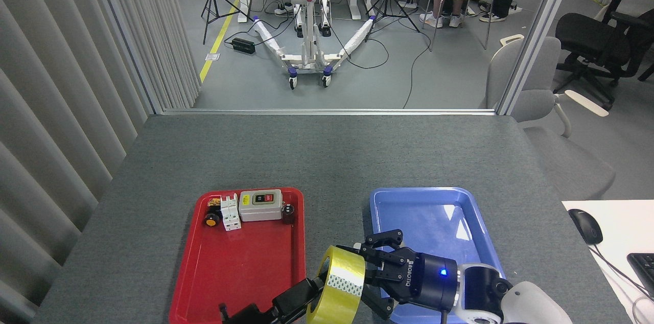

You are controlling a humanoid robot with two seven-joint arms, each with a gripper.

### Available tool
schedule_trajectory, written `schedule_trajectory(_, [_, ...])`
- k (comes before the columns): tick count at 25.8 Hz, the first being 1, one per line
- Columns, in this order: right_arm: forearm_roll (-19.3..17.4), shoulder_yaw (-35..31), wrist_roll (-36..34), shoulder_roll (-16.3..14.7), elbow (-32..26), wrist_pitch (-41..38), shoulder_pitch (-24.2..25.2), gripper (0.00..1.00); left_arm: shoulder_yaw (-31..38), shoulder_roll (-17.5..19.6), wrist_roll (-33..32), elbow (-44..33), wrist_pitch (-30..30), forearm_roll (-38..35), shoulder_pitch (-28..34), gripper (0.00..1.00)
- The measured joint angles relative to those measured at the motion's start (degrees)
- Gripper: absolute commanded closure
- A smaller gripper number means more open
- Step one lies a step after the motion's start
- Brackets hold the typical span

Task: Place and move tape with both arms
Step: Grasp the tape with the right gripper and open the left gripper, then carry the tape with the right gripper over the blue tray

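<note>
The tape (340, 285) is standing on edge above the grey table (327, 155), in the gap between the red tray (245, 268) and the blue tray (434, 222), low in the head view. It is tilting slightly, its yellow band facing up and toward me, its hollow core showing on the left side.

My left gripper (311, 291) is coming in from the bottom edge, dark and seen lengthwise from the side. One finger (296, 297) is reaching into the left face of the roll — I cannot tell whether the fingers are clamped on it or spread.

My right gripper (370, 270) is lying level from the right, blue light (443, 272) glowing on its body. Its black fingers (380, 239) are at the right side of the roll; whether they are touching it is not clear.

The red tray is holding a grey switch box (260, 205), a white breaker (230, 211) and small parts along its far edge — all well apart from the tape. The blue tray is lying partly under my right wrist
</note>
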Motion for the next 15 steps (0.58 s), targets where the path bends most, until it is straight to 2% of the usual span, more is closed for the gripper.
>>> schedule_trajectory(5, [0.10,0.02,0.42,0.19,0.10,-0.22,0.08,0.74,1.82,-0.03,0.57,1.08,-1.65,-0.18,-0.30,0.00])
schedule_trajectory(11, [0.05,-0.24,0.51,0.27,0.11,-0.11,0.26,0.74,5.47,-0.02,0.57,4.42,-6.52,-0.94,-0.61,0.00])
schedule_trajectory(15, [0.03,-0.87,0.28,0.35,0.13,-0.12,0.37,0.74,9.72,-0.05,4.77,7.20,-8.17,-7.47,-1.98,0.00])
